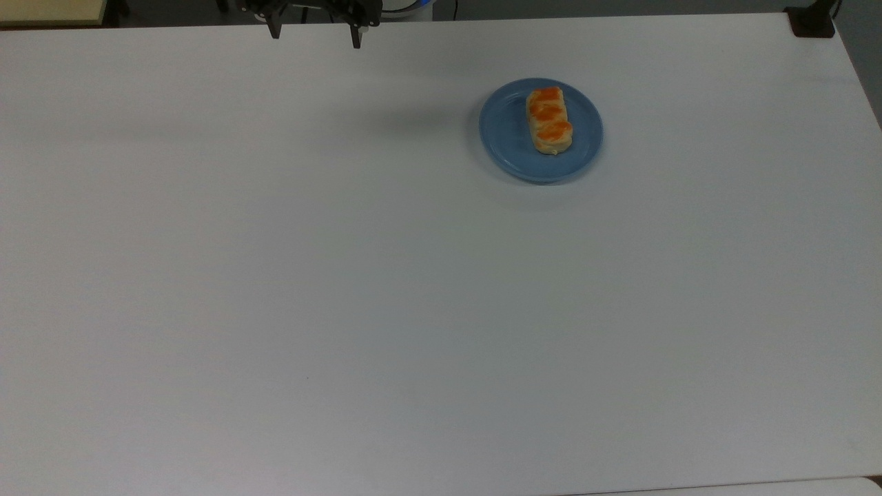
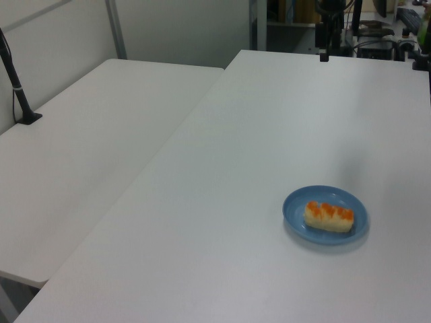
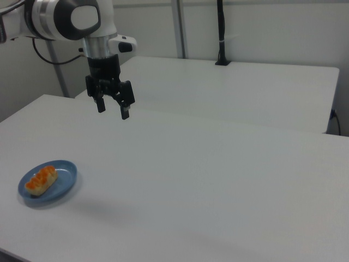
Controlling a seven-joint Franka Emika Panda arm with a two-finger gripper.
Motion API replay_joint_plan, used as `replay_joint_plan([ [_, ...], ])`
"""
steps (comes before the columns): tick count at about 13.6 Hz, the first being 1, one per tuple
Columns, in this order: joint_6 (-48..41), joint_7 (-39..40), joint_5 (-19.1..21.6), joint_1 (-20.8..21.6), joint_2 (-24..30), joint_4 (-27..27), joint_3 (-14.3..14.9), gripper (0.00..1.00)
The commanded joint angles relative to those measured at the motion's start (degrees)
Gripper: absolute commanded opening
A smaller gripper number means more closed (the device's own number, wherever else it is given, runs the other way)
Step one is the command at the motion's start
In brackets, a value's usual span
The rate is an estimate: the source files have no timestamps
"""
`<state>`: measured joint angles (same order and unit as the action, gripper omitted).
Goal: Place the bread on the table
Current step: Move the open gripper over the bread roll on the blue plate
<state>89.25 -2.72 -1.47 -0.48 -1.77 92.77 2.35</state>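
The bread (image 1: 549,119), bearing 3 orange patches, lies on the blue plate (image 1: 506,134) at about 2 o'clock on the bench (image 1: 344,275) in the top view. The end effector (image 3: 113,106) hangs open and empty, high above the bench, well apart from the bread, presumably staged for approach.

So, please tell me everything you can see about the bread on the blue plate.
The small oblong pale-yellow bread has three orange glazed patches in a row along its top and looks soft and baked. It lies flat and whole on the round blue plate, nearer the plate's right side in the top view, its long axis running roughly up and down there. Only the plate touches it. The plate stands on the plain white table.
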Motion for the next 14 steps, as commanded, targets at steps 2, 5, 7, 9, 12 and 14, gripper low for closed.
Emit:
replay_joint_plan([
  [2,-0.93,0.70,-0.20,1.27,-0.95,-1.10,1.16,1.00],
  [5,-0.92,0.70,0.24,1.27,-1.83,-1.10,1.08,1.00],
  [7,-0.92,0.70,0.24,1.35,-2.01,-1.10,0.99,1.00],
  [9,-0.58,0.70,0.15,1.27,-2.09,-1.10,1.07,1.00],
  [12,0.31,0.35,0.24,1.18,-2.09,-1.02,1.16,1.00],
  [14,0.31,0.35,0.24,1.18,-2.09,-0.84,1.16,1.00],
])
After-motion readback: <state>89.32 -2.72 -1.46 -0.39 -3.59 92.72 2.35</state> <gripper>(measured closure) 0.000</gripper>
